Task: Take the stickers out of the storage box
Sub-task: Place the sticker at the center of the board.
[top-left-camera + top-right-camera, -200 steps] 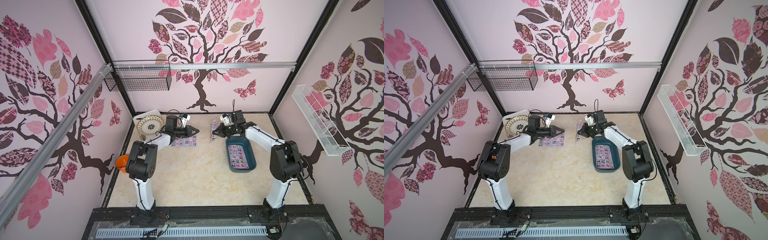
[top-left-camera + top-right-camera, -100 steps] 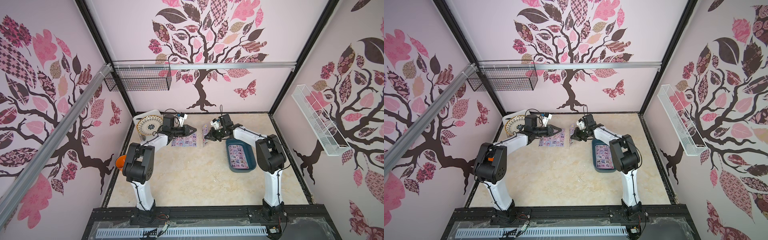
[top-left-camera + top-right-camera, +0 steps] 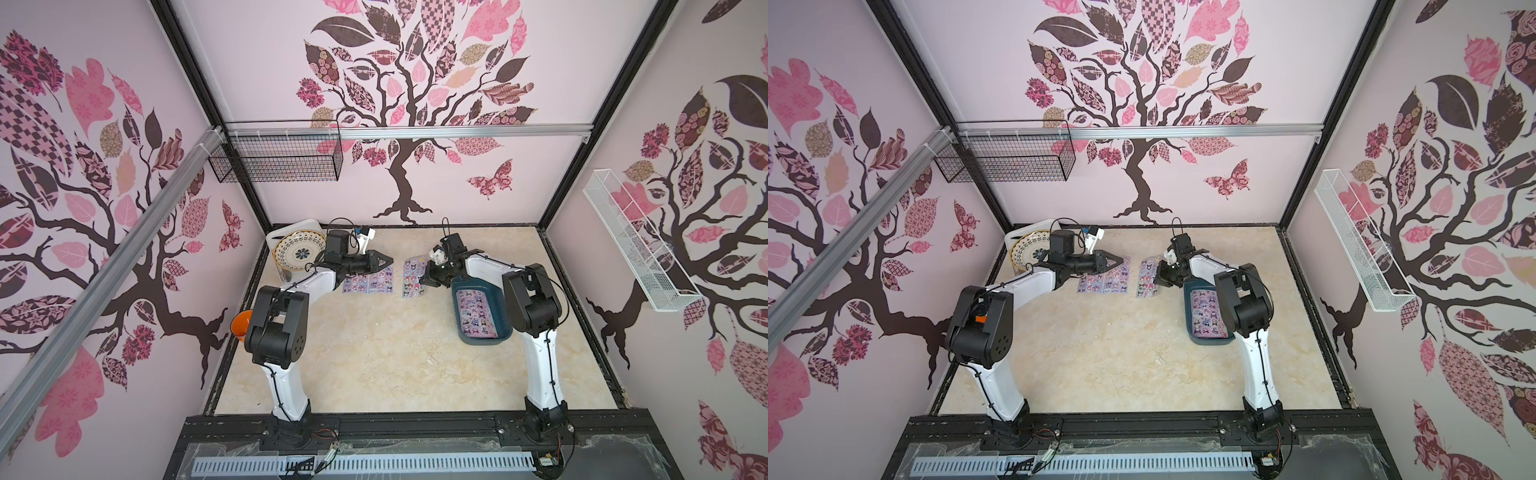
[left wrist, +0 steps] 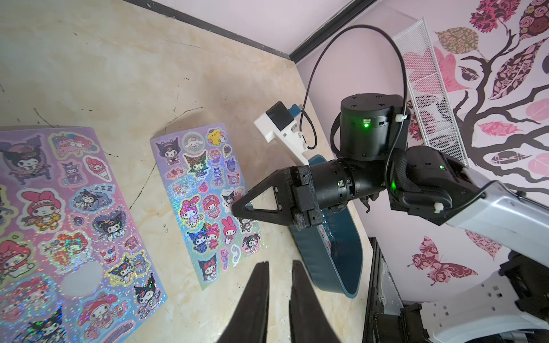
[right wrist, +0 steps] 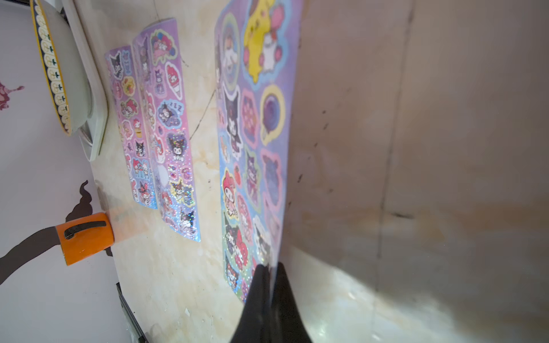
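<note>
the table (image 3: 374,365) gives you wide bare room on its near half. the storage box (image 3: 484,341) sits at the right, long axis running near to far, with stickers (image 3: 476,311) inside. two loose sheets (image 3: 368,280) lie side by side at far left-centre, and a third sheet (image 3: 412,277) lies between them and the box, long axis also near to far. your right gripper (image 3: 426,283) is clamped on that third sheet's right edge; whether the sheet is fully down does not show. the left gripper (image 3: 384,261) hovers over the two loose sheets, jaws slightly apart, empty. the box lies just right and near of the right gripper, so that arm is closer; mind its far rim.
</note>
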{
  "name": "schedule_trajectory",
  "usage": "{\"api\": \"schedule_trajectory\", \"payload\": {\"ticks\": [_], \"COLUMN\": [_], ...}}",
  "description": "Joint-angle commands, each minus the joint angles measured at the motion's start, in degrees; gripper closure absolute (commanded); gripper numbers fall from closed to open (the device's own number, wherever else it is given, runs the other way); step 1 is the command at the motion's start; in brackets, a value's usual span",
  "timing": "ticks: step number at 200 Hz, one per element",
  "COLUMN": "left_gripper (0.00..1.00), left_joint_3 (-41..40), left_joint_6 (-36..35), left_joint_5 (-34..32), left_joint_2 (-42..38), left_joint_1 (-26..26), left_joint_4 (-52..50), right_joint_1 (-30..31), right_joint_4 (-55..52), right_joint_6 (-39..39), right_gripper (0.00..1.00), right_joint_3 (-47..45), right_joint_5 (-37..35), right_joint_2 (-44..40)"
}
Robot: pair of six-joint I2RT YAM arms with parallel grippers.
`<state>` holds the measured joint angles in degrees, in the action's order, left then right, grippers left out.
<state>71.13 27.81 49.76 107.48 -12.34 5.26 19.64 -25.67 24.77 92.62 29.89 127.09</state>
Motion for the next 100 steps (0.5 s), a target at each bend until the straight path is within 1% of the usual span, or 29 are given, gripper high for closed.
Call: {"api": "schedule_trajectory", "payload": {"ticks": [1, 23, 82, 100], "left_gripper": [0.80, 0.80, 0.80, 0.80], "left_joint_3": [-0.20, -0.14, -0.16, -0.06], "left_joint_6": [-1.23, -0.60, -0.89, -1.18], "left_joint_5": [0.57, 1.04, 1.31, 1.39], "left_joint_2": [-1.85, -1.40, -1.67, -1.67], "left_joint_1": [0.29, 0.30, 0.25, 0.30], "left_joint_4": [-0.05, 0.72, 0.48, 0.20], "right_joint_1": [-0.39, 0.20, 1.79, 1.81], "right_joint_4": [-1.65, -0.96, -1.36, -1.26], "right_joint_6": [-1.07, -0.10, 0.67, 0.97], "right_gripper": [0.98, 0.98, 0.97, 0.95], "right_joint_3": [0.58, 1.55, 5.19, 5.71], "right_joint_5": [-2.20, -1.42, -2.03, -1.70], "right_joint_2": [0.81, 2.02, 5.48, 6.20]}}
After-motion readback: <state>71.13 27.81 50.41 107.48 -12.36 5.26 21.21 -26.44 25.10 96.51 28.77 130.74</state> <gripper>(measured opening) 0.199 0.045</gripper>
